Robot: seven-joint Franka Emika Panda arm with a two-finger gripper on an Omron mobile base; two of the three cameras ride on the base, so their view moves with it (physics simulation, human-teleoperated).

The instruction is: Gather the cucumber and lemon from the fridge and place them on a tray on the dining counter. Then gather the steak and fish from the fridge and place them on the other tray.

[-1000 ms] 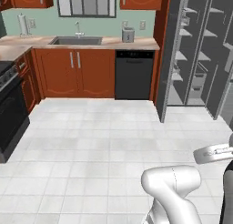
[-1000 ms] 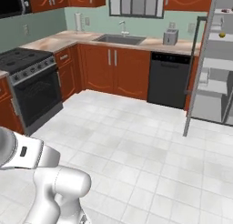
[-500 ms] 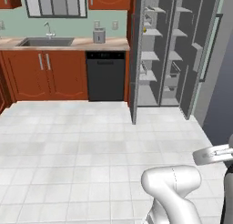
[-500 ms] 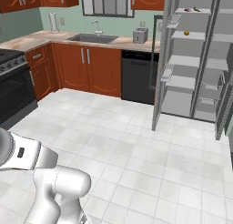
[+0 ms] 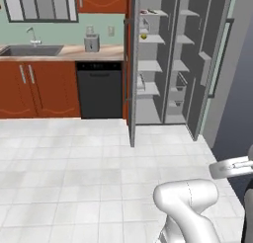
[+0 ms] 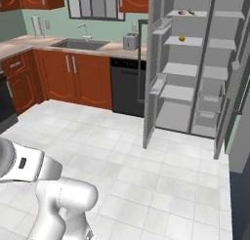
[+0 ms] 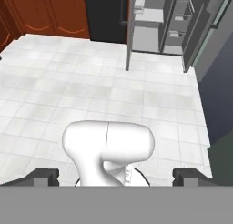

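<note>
A: Hand — fingertips spread wide at the bottom of the hand view, nothing between them. It looks down and forward over the robot's own body onto the tiled floor.

B: Arm pose?

A: Folded in close over the base, elbow bulking low in both base views. Not reaching for anything.

B: Where do the task's things lie from it?

A: Ahead and up, well apart from the hand. The fridge stands open across the floor, past the dishwasher. Lemon, a small yellow dot, sits on the second shelf from the top; in the left base view it shows at. On the top shelf, a dark greenish thing, probably the cucumber, beside a reddish one, maybe the steak. Too small to read a long axis. Fish not made out.

B: So the next move?

A: My judgement: the base must close on the fridge first, then the arm must unfold and rise high to those upper shelves.
</note>
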